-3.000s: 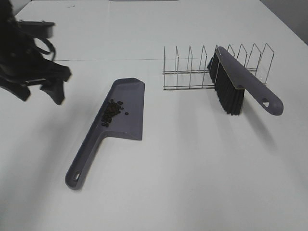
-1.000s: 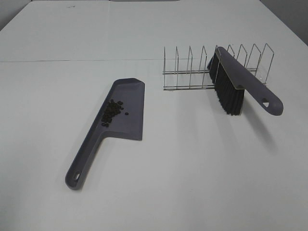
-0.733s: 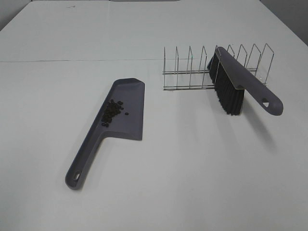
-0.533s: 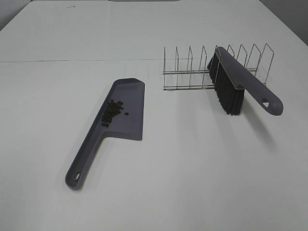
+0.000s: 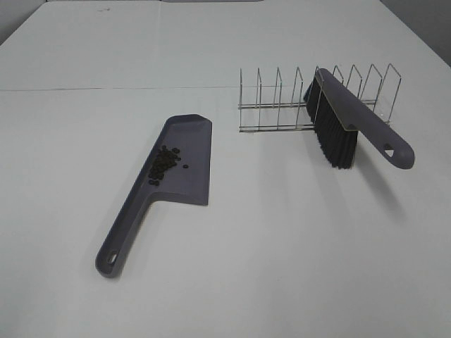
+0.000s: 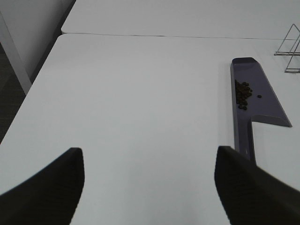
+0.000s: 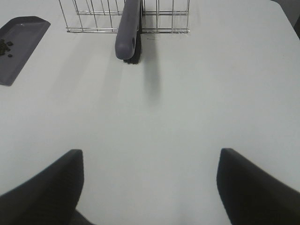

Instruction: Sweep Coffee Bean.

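I see the beans (image 5: 163,163) in the dustpan (image 5: 184,158) mid-table (image 5: 282,239), the brush (image 5: 349,127) leaning in the rack (image 5: 282,105) toward the far right edge. Both tools, left (image 6: 149,183) and right (image 7: 150,185), hang released, grasping nothing. No writing is readable.

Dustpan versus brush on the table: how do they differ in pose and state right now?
The dustpan lies flat on the table; the brush stands propped in the wire rack, its handle jutting out above the table. The dustpan holds the coffee beans; the brush carries nothing visible. The dustpan is a broad flat tray, the brush a narrow bar with black bristles. Both are grey-purple plastic with a hanging hole in the handle, and no gripper touches either.
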`<state>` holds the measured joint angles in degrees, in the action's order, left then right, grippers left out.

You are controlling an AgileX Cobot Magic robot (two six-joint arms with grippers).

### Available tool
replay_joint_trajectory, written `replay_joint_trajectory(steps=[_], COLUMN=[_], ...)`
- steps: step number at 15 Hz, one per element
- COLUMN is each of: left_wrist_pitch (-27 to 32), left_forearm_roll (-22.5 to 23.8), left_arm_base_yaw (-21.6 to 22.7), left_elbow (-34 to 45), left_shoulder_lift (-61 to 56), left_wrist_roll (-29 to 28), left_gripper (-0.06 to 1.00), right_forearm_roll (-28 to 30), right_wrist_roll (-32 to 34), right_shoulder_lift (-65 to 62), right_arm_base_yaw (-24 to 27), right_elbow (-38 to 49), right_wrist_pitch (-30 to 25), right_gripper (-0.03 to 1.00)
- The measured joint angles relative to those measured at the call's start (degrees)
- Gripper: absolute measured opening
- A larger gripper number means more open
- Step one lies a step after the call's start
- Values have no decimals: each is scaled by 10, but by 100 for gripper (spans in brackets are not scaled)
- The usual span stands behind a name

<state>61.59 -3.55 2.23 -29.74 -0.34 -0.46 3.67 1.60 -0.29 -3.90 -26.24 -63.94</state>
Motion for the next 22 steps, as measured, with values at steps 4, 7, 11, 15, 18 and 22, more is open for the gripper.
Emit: replay_joint_trajectory(steps=[4, 7, 11, 15, 18, 22], left_wrist_pitch=[0, 0, 0, 0, 0, 0], left_forearm_roll=[0, 9, 9, 9, 13, 14], left_arm_base_yaw=[0, 0, 4, 4, 4, 4], left_elbow=[0, 0, 0, 0, 0, 0], left_shoulder_lift=[0, 0, 0, 0, 0, 0], left_wrist_roll=[-2, -2, -2, -2, -2, -2], left_gripper=[70, 70, 70, 70, 70, 70], right_forearm_roll=[-10, -10, -10, -10, -10, -10], right_wrist_roll=[-10, -10, -11, -11, -11, -10], right_shoulder_lift=[0, 0, 0, 0, 0, 0], right_arm_base_yaw=[0, 0, 0, 0, 0, 0], right_elbow=[0, 0, 0, 0, 0, 0], right_wrist_pitch=[1, 1, 1, 1, 1, 1], right_gripper=[70, 70, 70, 70, 70, 81])
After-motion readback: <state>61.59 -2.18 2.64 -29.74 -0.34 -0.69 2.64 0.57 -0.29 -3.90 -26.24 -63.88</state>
